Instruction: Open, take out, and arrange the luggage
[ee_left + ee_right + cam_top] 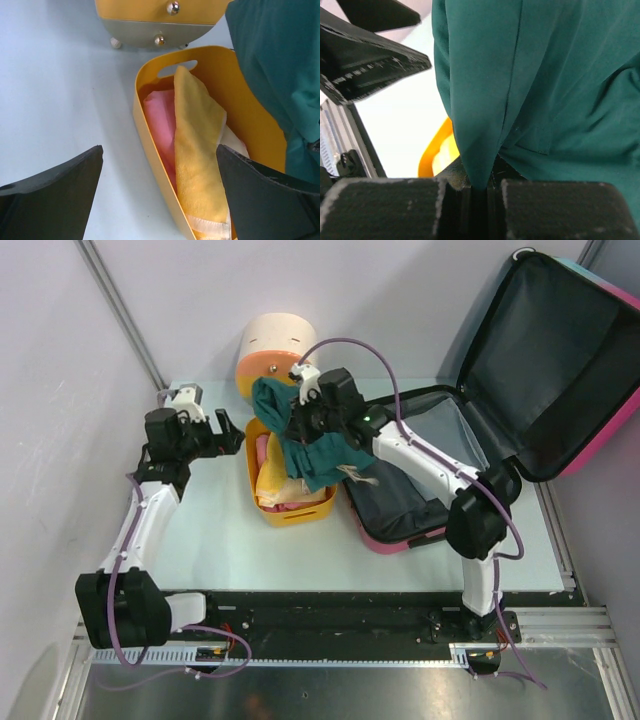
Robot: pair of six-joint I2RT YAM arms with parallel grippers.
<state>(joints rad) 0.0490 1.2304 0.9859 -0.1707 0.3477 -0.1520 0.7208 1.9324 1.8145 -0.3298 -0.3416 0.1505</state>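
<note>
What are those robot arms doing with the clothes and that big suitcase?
They're unpacking. The luggage lies open at the right side of the table with its lid up. The right gripper is shut on a green garment and holds it above the yellow basket. A pink cloth and a yellow towel lie in the basket. The left gripper is open beside the basket and holds nothing.

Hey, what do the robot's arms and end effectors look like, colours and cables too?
The left arm and right arm have white links and chunky black joints, with purple cables looping along them. The left end effector and right end effector each have two black fingers; the right one's pads look coarse-textured.
</note>
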